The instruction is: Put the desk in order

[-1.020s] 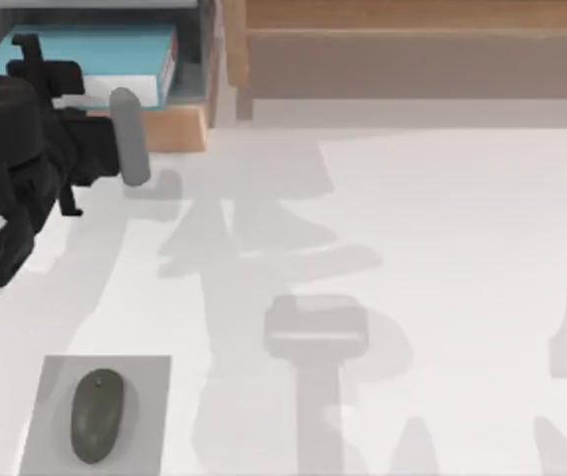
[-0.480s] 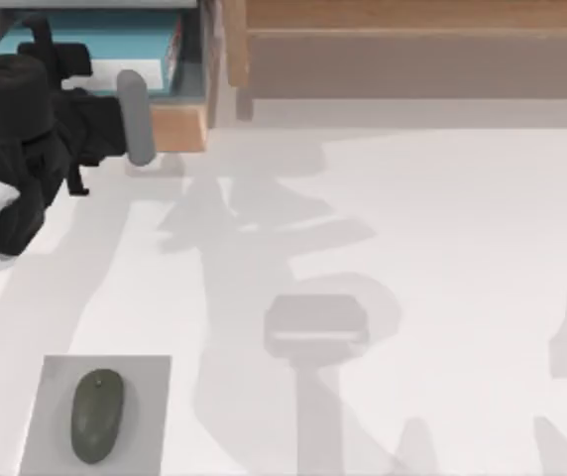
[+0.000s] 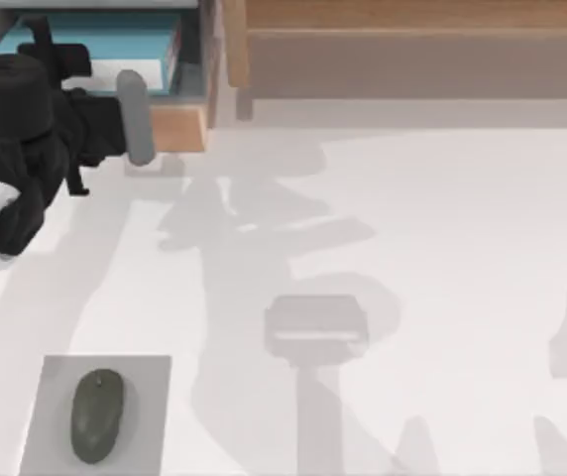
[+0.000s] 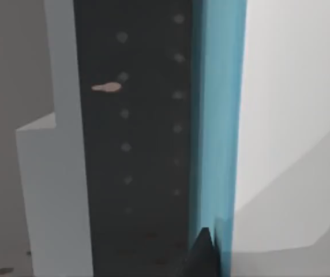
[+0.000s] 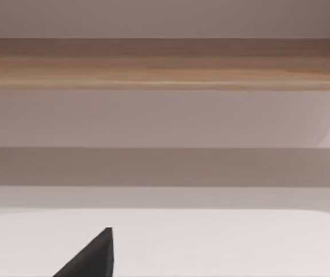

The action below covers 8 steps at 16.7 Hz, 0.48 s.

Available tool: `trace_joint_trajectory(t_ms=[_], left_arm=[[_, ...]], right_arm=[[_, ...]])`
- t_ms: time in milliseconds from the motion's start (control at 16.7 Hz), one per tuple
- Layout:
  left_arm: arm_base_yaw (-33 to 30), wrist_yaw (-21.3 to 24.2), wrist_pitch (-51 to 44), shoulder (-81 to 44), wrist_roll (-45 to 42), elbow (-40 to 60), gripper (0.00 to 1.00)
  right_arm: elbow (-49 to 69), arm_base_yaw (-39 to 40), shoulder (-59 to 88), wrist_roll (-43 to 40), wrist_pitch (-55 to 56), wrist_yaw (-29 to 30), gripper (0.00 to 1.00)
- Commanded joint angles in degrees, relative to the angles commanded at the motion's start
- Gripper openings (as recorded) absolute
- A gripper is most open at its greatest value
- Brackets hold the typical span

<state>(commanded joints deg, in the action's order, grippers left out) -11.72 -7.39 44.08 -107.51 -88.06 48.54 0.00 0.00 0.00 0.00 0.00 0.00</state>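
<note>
The desk [image 3: 442,248] is a broad white top. At its back left, there is a shelf compartment with a light-wood front edge, and a blue book [image 3: 95,45] lies inside. My left gripper [image 3: 105,124] is at the blue book, its black arm reaching in from the left. In the left wrist view, the book's blue edge [image 4: 218,115] and dark cover [image 4: 136,144] are close below, with a black tip of the gripper [image 4: 202,254] beside them. A black tip of my right gripper [image 5: 93,257] hangs over the desk [image 5: 211,242], facing the shelf.
A grey mouse [image 3: 97,415] rests on a small grey square pad [image 3: 145,382] at the front left. A light-brown wooden shelf unit [image 3: 412,50] runs along the back edge, and its board [image 5: 165,63] shows in the right wrist view. Arm shadows fall across the middle.
My left arm moved toward the back, and the blue book slid further in. Over the last half second almost nothing moved.
</note>
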Motion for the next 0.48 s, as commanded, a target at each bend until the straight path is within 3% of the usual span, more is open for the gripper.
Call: trace_joint_trajectory(t_ms=[420, 480], left_arm=[[0.0, 0.0, 0.0, 0.0, 0.0, 0.0, 0.98], [0.0, 0.0, 0.0, 0.0, 0.0, 0.0, 1.0]], right_arm=[[0.0, 0.0, 0.0, 0.0, 0.0, 0.0, 1.0], [0.0, 0.0, 0.0, 0.0, 0.0, 0.0, 1.0]])
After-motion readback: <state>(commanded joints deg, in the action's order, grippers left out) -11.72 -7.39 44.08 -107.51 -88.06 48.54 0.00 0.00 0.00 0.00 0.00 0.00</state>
